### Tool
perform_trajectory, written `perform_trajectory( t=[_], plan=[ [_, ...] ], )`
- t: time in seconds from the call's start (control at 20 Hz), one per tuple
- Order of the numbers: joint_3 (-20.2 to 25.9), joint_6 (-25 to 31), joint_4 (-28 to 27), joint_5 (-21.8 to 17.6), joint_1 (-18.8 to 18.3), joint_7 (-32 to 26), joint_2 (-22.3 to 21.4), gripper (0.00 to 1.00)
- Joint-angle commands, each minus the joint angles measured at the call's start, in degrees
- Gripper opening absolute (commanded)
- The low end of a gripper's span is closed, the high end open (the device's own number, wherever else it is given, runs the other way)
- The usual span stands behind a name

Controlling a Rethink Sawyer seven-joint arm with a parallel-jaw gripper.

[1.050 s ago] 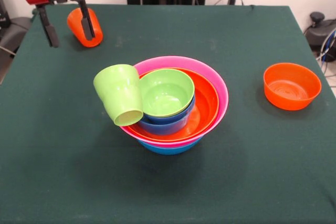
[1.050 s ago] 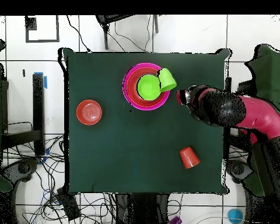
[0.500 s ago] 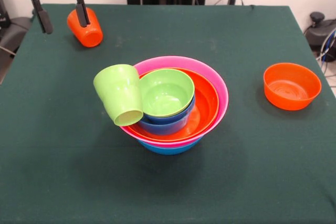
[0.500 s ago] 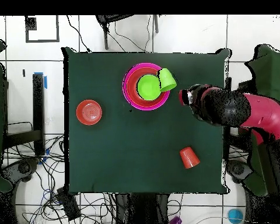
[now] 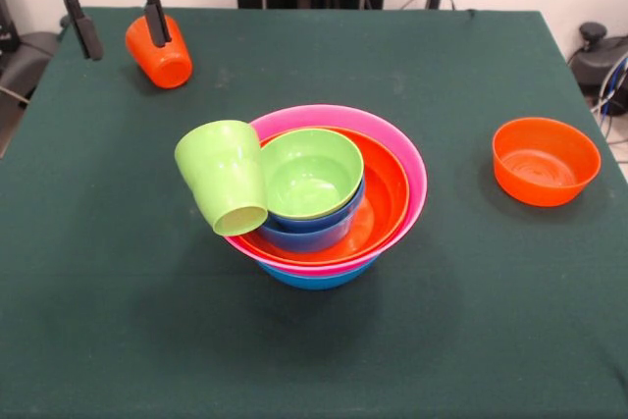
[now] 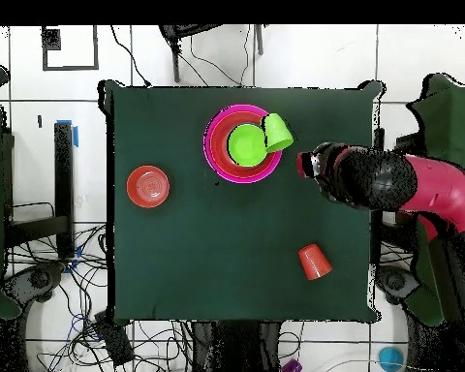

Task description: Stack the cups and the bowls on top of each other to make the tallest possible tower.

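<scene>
The end effector [image 5: 118,22] hangs above the far left corner of the green tabletop [image 5: 461,321] in the front view, its two dark fingers [image 5: 86,31] spread apart with nothing between them. The orange cup [image 5: 160,52] lies tipped on its side on the tabletop just beside and behind the right-hand finger, partly hidden by it; whether the finger touches the cup cannot be told.

The tower [image 5: 329,203] sits near the middle of the tabletop, well apart from the end effector, nearer the camera and to the right of it. Its base is a wide blue bowl [image 5: 314,277], holding a pink bowl [image 5: 412,179], then a large orange bowl [image 5: 388,193], then a small blue bowl [image 5: 309,228], with a small lime-green bowl [image 5: 312,174] nested on top. The lime-green cup [image 5: 224,176] leans tilted against the tower's left side, resting on the rims with its bottom facing the camera.

A lone small orange bowl [image 5: 545,161] stands upright at the right side of the tabletop, well apart from the tower and farthest from the end effector.

In the overhead view the arm [image 6: 411,184] reaches in over the tabletop's edge beside the tower [image 6: 242,143], with the orange cup [image 6: 314,261] closer to the robot's base.
</scene>
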Motion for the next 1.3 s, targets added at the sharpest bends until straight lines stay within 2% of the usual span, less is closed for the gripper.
perform_trajectory(
  t=[0.05, 0.2, 0.45, 0.85, 1.3],
  plan=[
    [1.73, 6.04, -0.38, -1.86, 0.35, -11.66, 4.62, 1.00],
    [1.70, 7.08, -1.36, -1.96, 0.65, -12.43, 5.92, 1.00],
    [0.34, 10.75, -8.35, -1.42, 4.20, -11.17, 10.34, 1.00],
    [0.50, 18.71, -18.10, -2.96, 6.70, -16.00, 13.76, 1.00],
    [1.12, 22.31, -21.59, -3.90, 7.36, -17.30, 13.82, 1.00]
  ],
)
